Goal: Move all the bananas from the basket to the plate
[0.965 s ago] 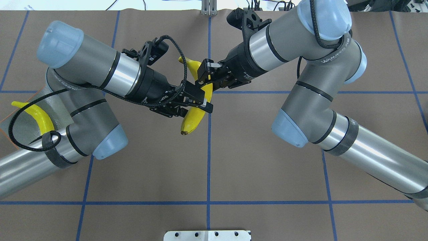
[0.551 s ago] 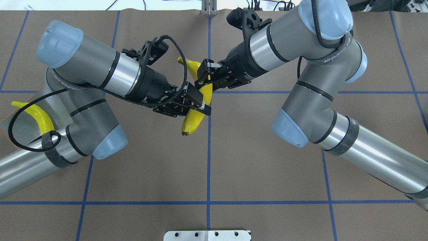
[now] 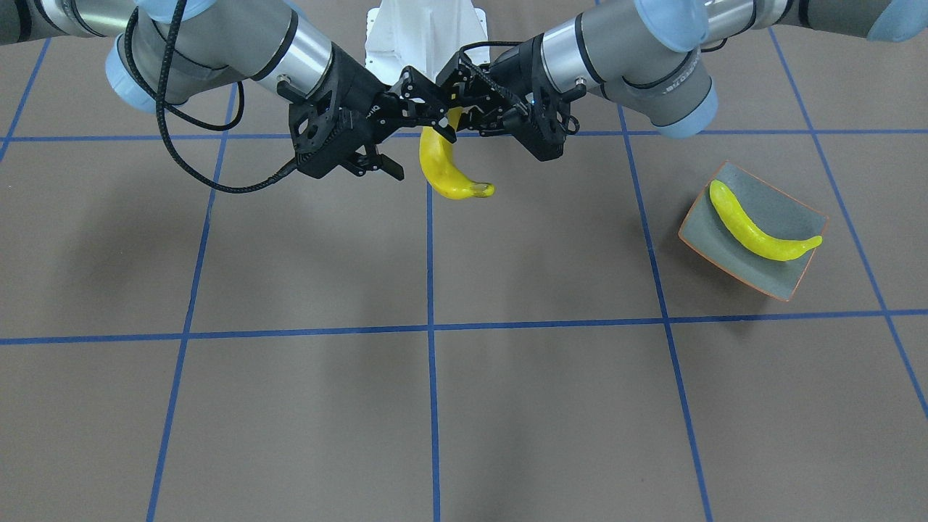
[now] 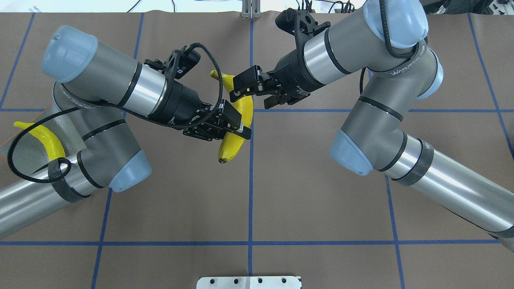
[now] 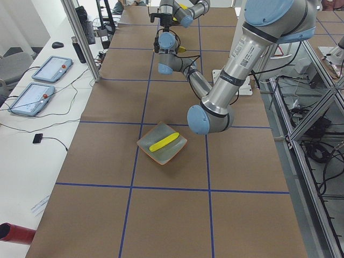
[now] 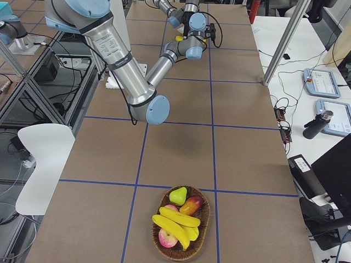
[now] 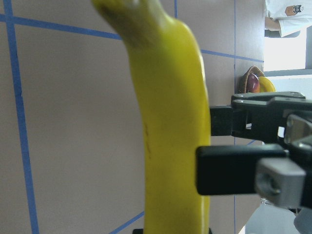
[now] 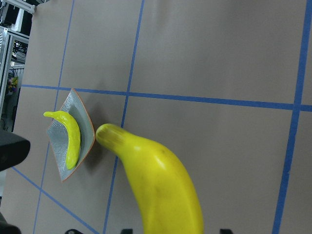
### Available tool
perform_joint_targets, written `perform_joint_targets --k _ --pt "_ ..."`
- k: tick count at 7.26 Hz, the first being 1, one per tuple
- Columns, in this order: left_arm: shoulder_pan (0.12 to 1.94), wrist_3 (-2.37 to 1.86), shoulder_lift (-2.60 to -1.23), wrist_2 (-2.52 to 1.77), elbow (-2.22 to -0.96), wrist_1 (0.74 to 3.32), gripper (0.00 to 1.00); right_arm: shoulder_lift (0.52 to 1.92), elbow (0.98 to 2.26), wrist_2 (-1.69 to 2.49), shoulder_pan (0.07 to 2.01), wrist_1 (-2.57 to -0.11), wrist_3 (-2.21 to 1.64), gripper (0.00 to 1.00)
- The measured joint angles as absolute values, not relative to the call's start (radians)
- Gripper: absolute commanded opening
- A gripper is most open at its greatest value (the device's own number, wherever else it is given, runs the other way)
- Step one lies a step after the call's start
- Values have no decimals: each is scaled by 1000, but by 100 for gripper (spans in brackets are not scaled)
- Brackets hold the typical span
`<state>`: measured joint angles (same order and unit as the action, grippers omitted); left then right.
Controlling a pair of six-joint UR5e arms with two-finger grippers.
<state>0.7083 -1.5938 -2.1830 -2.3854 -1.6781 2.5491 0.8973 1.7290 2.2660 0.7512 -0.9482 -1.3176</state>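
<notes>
Nearly upright, the banana (image 4: 233, 145) hangs blunt-end down.

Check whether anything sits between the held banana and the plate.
Nothing visible does: only bare table lies between the held banana and the plate. A second banana already lies on the plate. The open right gripper straddles the held banana.

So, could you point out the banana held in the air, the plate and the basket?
held banana (image 4: 231, 145): overhead exterior view, on its lower body.
plate (image 3: 776, 206): exterior front-facing view, on its bare grey surface.
basket (image 6: 206, 229): exterior right view, on its woven side wall.
</notes>
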Motion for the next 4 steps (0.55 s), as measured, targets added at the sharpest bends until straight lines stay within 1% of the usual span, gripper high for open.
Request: perform_joint_targets --k 2,3,4 --pt "724 -1652 -2165 -2385 -1685 2552 0 939 1744 2265 778 -940 -1318 100" --pt "744 -1723 -2134 -2384 -1694 2549 0 970 1749 2262 797 -938 -1316 100" --pt "772 -1776 -2069 -2385 -1711 2546 0 1006 1751 2256 815 -934 -1317 100"
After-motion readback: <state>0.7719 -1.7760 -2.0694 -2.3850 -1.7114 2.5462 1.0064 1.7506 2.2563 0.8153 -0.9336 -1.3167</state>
